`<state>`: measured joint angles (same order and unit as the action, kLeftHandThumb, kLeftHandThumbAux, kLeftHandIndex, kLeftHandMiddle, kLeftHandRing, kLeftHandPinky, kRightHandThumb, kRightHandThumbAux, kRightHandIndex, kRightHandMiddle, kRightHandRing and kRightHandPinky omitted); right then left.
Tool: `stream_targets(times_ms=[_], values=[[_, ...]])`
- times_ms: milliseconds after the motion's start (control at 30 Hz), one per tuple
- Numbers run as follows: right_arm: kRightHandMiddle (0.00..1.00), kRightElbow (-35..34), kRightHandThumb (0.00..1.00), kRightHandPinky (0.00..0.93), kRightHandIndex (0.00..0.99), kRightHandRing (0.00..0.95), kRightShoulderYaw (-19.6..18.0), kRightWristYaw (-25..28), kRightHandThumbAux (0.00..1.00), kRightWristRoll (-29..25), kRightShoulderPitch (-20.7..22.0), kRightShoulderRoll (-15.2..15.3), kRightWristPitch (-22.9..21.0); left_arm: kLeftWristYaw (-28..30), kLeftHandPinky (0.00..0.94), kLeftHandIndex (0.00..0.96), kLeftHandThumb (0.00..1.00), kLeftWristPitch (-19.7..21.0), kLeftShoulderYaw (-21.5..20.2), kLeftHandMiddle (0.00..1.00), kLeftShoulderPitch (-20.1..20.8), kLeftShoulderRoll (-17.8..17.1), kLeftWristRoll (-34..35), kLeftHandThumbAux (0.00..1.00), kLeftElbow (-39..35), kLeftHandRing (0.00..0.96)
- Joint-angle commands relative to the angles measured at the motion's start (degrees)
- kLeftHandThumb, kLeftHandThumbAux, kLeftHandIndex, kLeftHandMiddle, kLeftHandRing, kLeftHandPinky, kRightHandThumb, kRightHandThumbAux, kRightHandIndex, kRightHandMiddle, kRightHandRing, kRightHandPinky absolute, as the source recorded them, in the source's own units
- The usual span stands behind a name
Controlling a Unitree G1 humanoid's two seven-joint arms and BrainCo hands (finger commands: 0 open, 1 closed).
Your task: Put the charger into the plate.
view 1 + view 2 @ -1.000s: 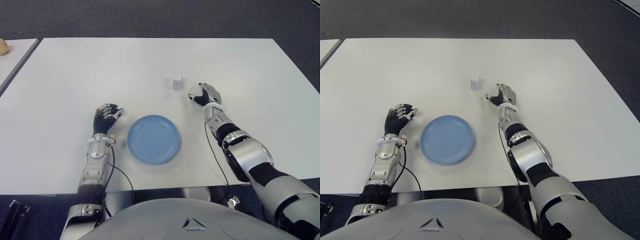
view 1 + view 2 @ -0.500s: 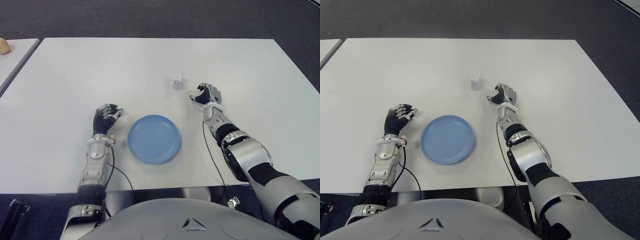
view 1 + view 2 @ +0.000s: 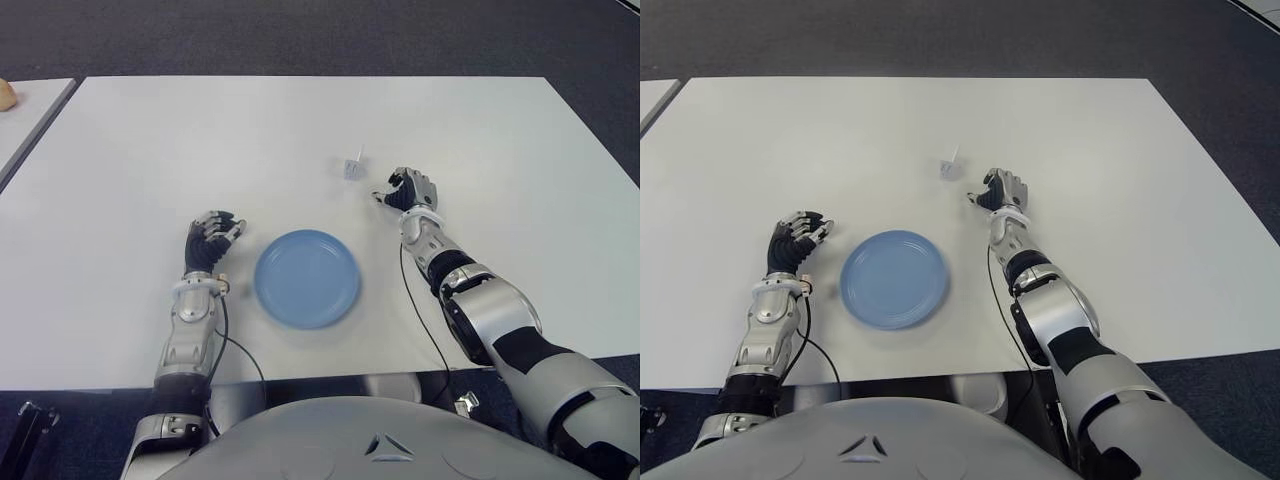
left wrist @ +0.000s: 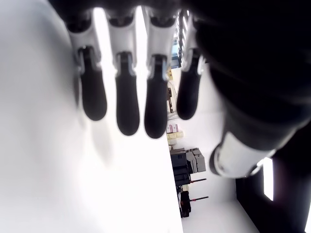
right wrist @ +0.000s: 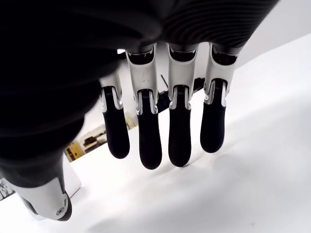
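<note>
Right robot hand [image 3: 408, 189] held just beside charger [image 3: 351, 167], fingers loose, nothing gripped. Left robot hand [image 3: 210, 240] empty, left of plate [image 3: 306, 278]. No readable writing.

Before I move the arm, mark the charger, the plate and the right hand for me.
charger [image 3: 352, 168], left eye view, on its small white body.
plate [image 3: 307, 277], left eye view, on its bare blue centre.
right hand [image 3: 404, 190], left eye view, on the middle of the hand, holding nothing.

Right hand [image 3: 407, 190] moved closer to charger [image 3: 352, 167], empty.
</note>
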<state>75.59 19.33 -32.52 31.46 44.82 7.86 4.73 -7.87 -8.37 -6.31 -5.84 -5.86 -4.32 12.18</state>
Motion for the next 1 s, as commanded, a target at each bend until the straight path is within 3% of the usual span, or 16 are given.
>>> stream_targets(times_ms=[33,167,367,767,1000], values=[[0.292,-0.32,0.653,0.359,0.239,0.326,0.79,0.28,0.645,0.29,-0.44,-1.15,0.94,1.2,0.48,0.424,0.705,1.48,0.18,0.496,-1.06,0.12,0.55,0.721,-1.01,0.499],[0.224,-1.33,0.605,0.309,0.141,0.264,1.59,0.0,0.584,0.62,-0.3,-2.66,1.12,1.53,0.479,0.423,0.706,2.69,0.48,0.494,-1.47,0.08,0.53,0.722,-2.33,0.498],[0.134,-2.67,0.584,0.23,0.079,0.163,2.06,0.97,0.531,0.24,-0.15,-3.79,2.39,1.46,0.477,0.423,0.706,3.9,0.72,0.5,-1.34,0.13,0.39,0.723,-2.73,0.495],[0.044,-3.75,0.589,0.184,0.057,0.07,2.86,1.53,0.522,0.45,0.45,-6.05,4.41,0.95,0.48,0.425,0.705,4.89,0.89,0.499,-1.32,0.32,-0.06,0.722,-3.71,0.496],[0.025,-1.86,0.585,0.161,0.049,0.045,3.84,3.41,0.566,0.73,3.23,-10.12,3.34,0.45,0.477,0.425,0.705,4.04,0.71,0.498,-1.18,0.32,-0.31,0.722,-2.94,0.497]])
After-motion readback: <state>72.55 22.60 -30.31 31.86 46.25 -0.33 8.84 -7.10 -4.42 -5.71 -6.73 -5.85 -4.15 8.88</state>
